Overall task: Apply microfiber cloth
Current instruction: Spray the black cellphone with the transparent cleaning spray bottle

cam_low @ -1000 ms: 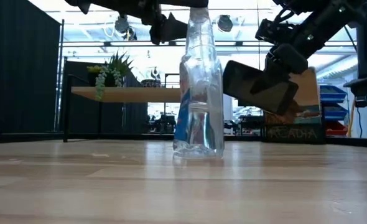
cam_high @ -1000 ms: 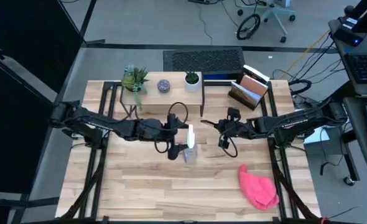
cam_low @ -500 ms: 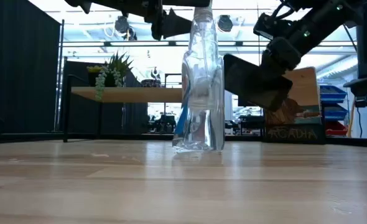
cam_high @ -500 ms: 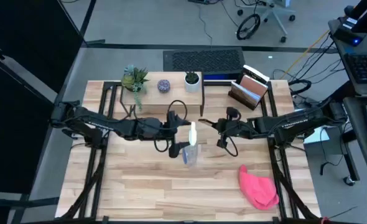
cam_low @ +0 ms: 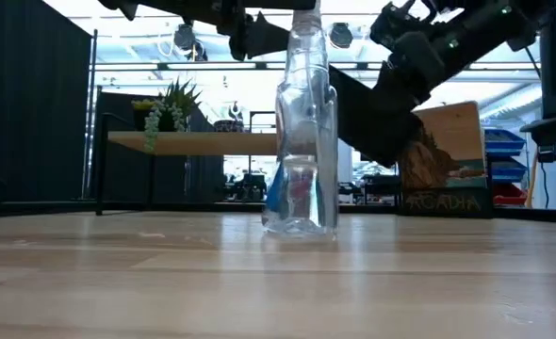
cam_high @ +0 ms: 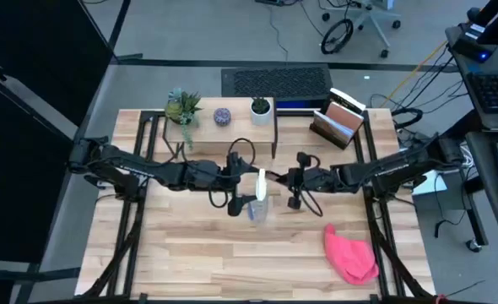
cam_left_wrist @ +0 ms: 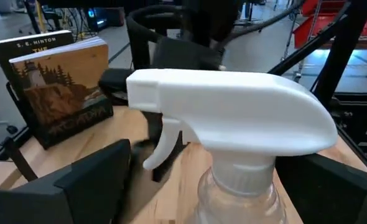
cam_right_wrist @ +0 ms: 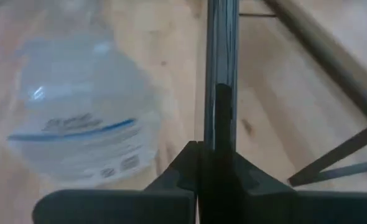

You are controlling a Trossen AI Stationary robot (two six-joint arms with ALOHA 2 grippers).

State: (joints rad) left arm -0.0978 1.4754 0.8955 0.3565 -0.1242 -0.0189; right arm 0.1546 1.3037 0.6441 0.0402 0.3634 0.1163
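The pink microfiber cloth [cam_high: 350, 256] lies crumpled on the table near the right front, with no gripper on it. A clear spray bottle [cam_high: 257, 207] with a white trigger head [cam_left_wrist: 233, 115] stands upright on its base [cam_low: 300, 224] at mid-table. My left gripper [cam_high: 246, 201] is open, its fingers [cam_left_wrist: 99, 171] on either side of the bottle's neck without touching it. Just right of the bottle, my right gripper [cam_high: 293, 181] is shut on a black smartphone [cam_low: 372, 113]. My right gripper pinches the smartphone's two flat faces between its fingers; the right wrist view shows the phone edge-on [cam_right_wrist: 216, 106] running out from between them. The fingers come from the table's right, slanting down. The phone hangs tilted below the gripper [cam_low: 410, 56], clear of the table.
A low wooden shelf [cam_high: 224, 127] with small plants [cam_high: 183, 107] stands at the far edge, and a holder with books [cam_high: 340, 118] at the far right. Bare tabletop [cam_high: 198, 253] lies along the near edge, left of the cloth.
My right gripper has carried the smartphone toward the table's left, up close beside the spray bottle, and the phone has tipped as it went. The bottle and the cloth have stayed where they were.
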